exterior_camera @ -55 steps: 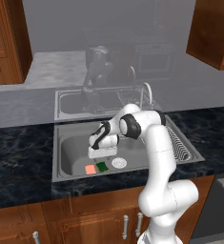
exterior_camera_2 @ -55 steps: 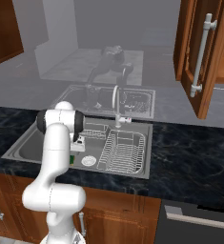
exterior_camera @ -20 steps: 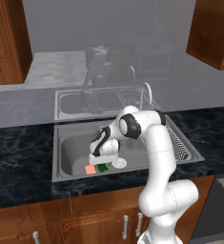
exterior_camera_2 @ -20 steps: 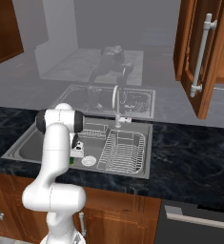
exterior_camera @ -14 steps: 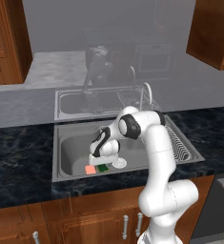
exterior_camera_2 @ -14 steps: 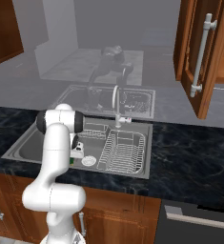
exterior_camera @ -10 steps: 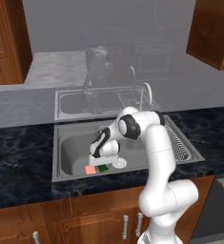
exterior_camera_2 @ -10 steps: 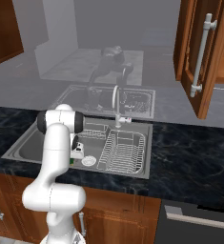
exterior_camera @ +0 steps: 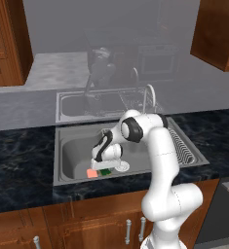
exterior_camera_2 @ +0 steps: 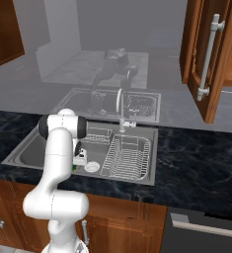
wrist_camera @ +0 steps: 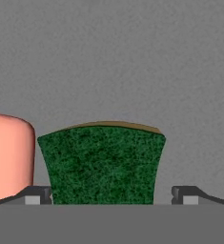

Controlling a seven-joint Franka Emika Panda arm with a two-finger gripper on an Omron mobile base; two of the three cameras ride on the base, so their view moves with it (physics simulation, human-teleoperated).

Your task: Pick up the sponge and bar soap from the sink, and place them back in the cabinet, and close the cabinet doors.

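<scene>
LEFT BASE: behind-left of arm, faces forward and down, mid-range over grey stainless-steel rectangular sink (exterior_camera: pixel 72 146) in dark marbled tabletop (exterior_camera: pixel 18 160) | RIGHT BASE: behind-right, same sink (exterior_camera_2: pixel 23 148) and tabletop (exterior_camera_2: pixel 196 163) from opposite side | HAND: close, looks straight down onto sink floor (wrist_camera: pixel 108 57) | SHARED: sink basin

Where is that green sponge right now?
The sponge lies on the sink floor between the open fingers, beside the pink bar soap.
</scene>
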